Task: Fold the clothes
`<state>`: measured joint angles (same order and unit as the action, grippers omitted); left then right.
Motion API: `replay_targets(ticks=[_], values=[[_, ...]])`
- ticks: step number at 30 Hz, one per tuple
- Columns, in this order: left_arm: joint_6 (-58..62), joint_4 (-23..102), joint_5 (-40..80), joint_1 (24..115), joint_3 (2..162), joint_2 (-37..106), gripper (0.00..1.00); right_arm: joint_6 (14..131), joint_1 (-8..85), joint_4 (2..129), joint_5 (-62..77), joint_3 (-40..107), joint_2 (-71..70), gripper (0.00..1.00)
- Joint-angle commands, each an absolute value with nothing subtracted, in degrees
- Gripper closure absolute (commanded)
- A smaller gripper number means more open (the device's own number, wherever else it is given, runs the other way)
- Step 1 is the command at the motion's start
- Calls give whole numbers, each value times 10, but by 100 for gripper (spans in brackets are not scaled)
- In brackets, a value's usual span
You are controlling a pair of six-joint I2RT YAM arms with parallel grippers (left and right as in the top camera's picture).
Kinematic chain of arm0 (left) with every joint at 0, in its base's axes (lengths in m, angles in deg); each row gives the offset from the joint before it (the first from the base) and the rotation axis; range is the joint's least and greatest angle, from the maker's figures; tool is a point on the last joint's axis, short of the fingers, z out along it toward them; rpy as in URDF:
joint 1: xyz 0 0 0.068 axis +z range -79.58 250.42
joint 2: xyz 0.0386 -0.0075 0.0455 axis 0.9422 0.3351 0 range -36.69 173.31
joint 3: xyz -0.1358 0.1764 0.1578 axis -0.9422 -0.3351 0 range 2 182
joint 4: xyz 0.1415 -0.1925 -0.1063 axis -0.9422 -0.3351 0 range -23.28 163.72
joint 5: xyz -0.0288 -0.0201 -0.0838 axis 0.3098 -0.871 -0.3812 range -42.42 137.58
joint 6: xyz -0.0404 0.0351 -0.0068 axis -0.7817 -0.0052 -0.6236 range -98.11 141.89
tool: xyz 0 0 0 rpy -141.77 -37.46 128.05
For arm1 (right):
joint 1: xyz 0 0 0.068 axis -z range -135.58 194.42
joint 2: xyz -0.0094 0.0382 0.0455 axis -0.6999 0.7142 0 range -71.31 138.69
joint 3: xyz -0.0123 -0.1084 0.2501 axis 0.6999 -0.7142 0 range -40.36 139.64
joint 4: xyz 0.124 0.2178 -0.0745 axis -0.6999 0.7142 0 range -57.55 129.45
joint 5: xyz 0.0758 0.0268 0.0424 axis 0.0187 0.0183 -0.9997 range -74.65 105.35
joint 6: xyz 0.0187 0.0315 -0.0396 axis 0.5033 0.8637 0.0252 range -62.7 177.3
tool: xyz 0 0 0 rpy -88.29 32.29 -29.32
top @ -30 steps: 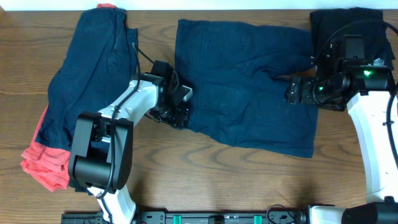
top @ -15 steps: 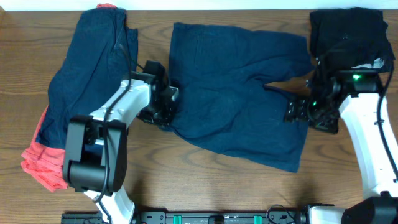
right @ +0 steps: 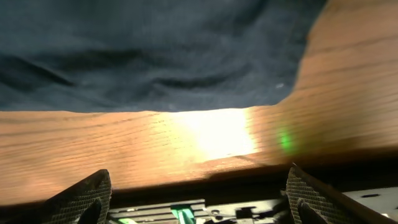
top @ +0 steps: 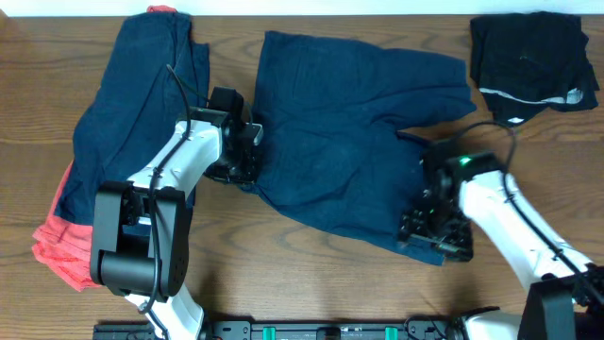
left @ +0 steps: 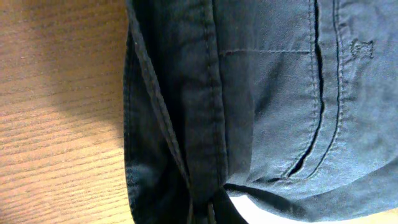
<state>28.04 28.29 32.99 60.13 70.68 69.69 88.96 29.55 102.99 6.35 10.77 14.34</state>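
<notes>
Four garments lie on the wooden table (top: 283, 283); all positions are given against the navy shorts (top: 349, 142), spread flat at mid-table.

Far left of the shorts: a coral-red garment (top: 61, 247), largely covered by a second navy garment (top: 132, 113) laid over it (only its lower corner and a sliver at the top show).

At the shorts' left edge: the left gripper (top: 243, 162), on the waistband end. The left wrist view shows the waistband (left: 186, 93) running upright, with the cloth drawn into a tight bunch at the bottom of the view. The jaws are closed on the shorts.

The shorts themselves: waistband to the left, two legs to the right, bare wood showing in the notch between the legs.

At the shorts' lower right corner: the right gripper (top: 432, 236), over the lower leg's hem. In the right wrist view its fingers (right: 87, 190) stand wide apart with no cloth between them. The hem lies just beyond the tips, ungripped.

Up and right of the shorts, well apart: a folded black garment (top: 528, 52) with pale trim along its lower edge.
</notes>
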Motion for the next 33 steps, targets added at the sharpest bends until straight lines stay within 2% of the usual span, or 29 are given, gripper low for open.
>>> replay_targets(ticks=[1,9,18,23,25,26,27,29,33], values=[[276,289,338,602,705,688,94,987,267,1007,87,73,142,12],[271,295,337,602,705,688,94,1092,266,896,107,-8,142,15],[271,297,337,602,705,688,94,1093,266,792,157,-34,142,17],[271,297,337,602,705,688,94,1077,267,791,205,-34,142,23],[271,297,337,602,705,688,94,1067,268,794,206,-34,142,34],[271,297,337,602,705,688,94,1065,268,796,208,-34,142,45],[271,297,337,602,705,688,94,1065,268,799,209,-34,142,61],[271,297,337,602,705,688,94,1062,268,801,210,-34,142,99],[258,288,338,604,705,683,94,1032,269,800,181,-27,137,99]])
